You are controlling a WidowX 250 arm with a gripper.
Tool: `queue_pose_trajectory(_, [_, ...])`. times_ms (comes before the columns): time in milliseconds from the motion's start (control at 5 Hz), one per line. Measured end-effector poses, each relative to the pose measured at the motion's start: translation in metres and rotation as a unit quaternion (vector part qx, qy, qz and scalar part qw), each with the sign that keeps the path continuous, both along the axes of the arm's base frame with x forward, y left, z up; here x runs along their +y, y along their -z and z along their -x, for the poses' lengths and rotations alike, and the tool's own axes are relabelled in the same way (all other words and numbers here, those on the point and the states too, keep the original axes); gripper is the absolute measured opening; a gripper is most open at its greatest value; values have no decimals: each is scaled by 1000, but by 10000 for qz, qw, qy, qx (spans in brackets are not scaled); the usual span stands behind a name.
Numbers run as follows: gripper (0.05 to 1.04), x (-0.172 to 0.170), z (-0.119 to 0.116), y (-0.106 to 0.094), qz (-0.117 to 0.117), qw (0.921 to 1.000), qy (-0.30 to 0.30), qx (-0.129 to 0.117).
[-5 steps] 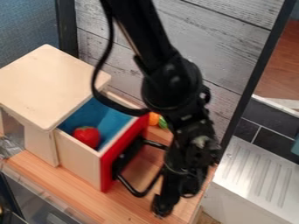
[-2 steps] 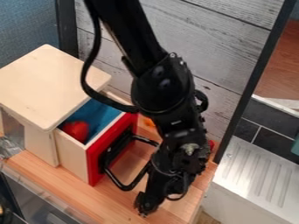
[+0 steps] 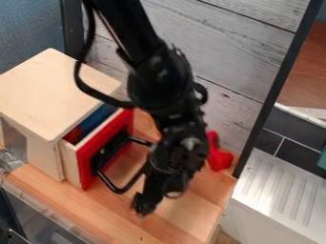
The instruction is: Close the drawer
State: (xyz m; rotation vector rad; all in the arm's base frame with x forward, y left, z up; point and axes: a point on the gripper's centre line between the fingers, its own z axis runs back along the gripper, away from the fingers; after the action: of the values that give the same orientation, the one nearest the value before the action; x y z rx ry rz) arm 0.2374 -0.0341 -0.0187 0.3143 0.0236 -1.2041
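1. camera view: the pale wooden drawer with a red front [image 3: 85, 165] was partly out of its light wooden cabinet [image 3: 47, 97], up-left of the black two-finger gripper [image 3: 141, 204].
2. same view: its slide ran up-left into the cabinet, so imo the push had to go that way, via the black looped handle [image 3: 116, 190] between them. couldn't tell if the gripper was open or closed, or touching the handle.

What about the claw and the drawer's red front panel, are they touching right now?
Apart. The camera view shows a strip of wooden counter between the claw and the red front panel.
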Motion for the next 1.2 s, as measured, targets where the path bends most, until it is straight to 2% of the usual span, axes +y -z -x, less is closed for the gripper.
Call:
queue_pose_trajectory(200, [999, 14, -5, 2, -123, 9995, -281, 64])
queue_pose_trajectory(600, [1000, 33, -6, 2, -625, 9962, -600, 56])
queue_pose_trajectory(800, [1000, 39, -9, 2, -792, 9945, -687, 65])
queue_pose_trajectory(1000, [999, 44, -12, 2, -903, 9929, -767, 69])
queue_pose_trajectory(1200, [997, 40, -3, 2, -828, 9920, -931, 181])
